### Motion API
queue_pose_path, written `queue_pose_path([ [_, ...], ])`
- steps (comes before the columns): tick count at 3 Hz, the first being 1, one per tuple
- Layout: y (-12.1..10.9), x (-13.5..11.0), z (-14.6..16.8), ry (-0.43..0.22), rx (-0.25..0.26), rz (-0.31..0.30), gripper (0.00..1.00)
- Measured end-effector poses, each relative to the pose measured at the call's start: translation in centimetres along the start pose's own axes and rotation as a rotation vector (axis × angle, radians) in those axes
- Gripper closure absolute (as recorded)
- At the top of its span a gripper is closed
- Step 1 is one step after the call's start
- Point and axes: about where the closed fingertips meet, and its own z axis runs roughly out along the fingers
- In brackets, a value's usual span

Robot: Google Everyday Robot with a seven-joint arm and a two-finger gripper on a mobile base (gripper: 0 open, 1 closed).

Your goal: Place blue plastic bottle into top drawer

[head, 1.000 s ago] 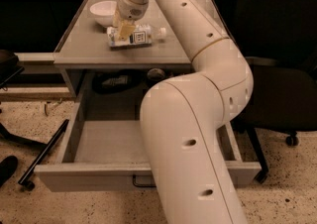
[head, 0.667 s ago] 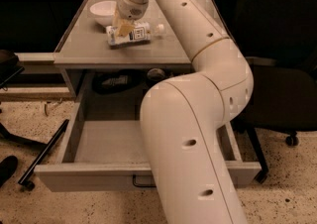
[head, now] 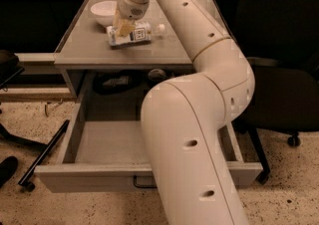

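The blue plastic bottle (head: 138, 34) lies on its side on the grey table top (head: 164, 52), white cap pointing right. My gripper (head: 122, 26) reaches down from the arm onto the bottle's left end and touches or covers it. The top drawer (head: 94, 176) is pulled out wide below the table, with its dark wire handle (head: 141, 184) at the front centre. My big white arm (head: 194, 134) hides the right half of the drawer's inside. The part of the drawer floor that shows is bare.
A white bowl (head: 104, 12) stands on the table just behind and left of the bottle. Dark objects (head: 115, 82) sit in the shadow under the table top at the drawer's back. A black office chair (head: 281, 69) stands at the right. A black chair base (head: 42, 152) lies on the floor at the left.
Almost nothing. The gripper has started to open at the bottle's left end, and the bottle lies in the same place on the table.
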Motion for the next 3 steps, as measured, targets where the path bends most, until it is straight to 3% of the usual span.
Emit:
queue_pose_path([
  [2, 0.0, 0.0, 0.0, 0.0, 0.0, 0.0, 0.12],
  [3, 0.0, 0.0, 0.01, 0.0, 0.0, 0.0, 0.0],
])
